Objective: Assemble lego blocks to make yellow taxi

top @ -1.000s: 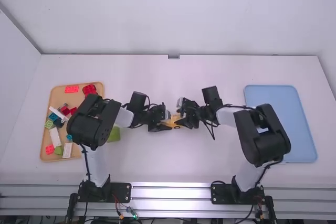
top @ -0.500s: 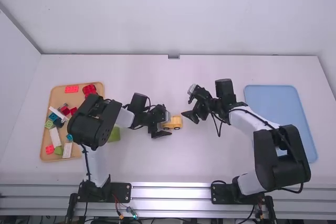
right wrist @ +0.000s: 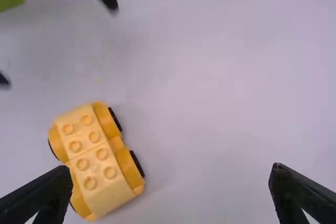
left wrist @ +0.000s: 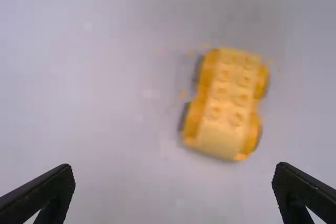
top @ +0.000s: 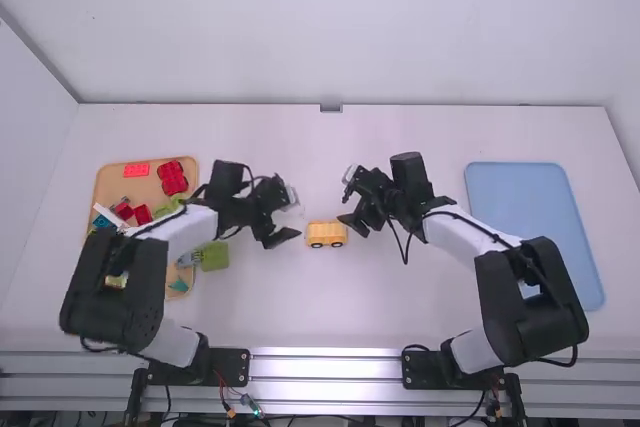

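Observation:
In the high view my left gripper (top: 290,217) is just left of the yellow car (top: 326,235), apart from it. My right gripper (top: 352,209) is just to the car's right, also not touching. The car stands on its wheels on the table, with studs along its top, as the left wrist view shows the car (left wrist: 226,103). Fingers of the left gripper (left wrist: 173,190) are spread wide with nothing between them. Equally wide apart are those of the right gripper (right wrist: 170,190), where the car (right wrist: 97,163) lies near one finger.
On the left a wooden tray (top: 103,187) holds several loose blocks, red ones (top: 172,177) among them. A green block (top: 215,256) lies on the table beside the tray. The blue tray (top: 530,187) occupies the right side.
The right gripper let go of the car and backed off to the right. Afterwards the left gripper also released it and moved left and slightly away from the camera. The car stays on the table.

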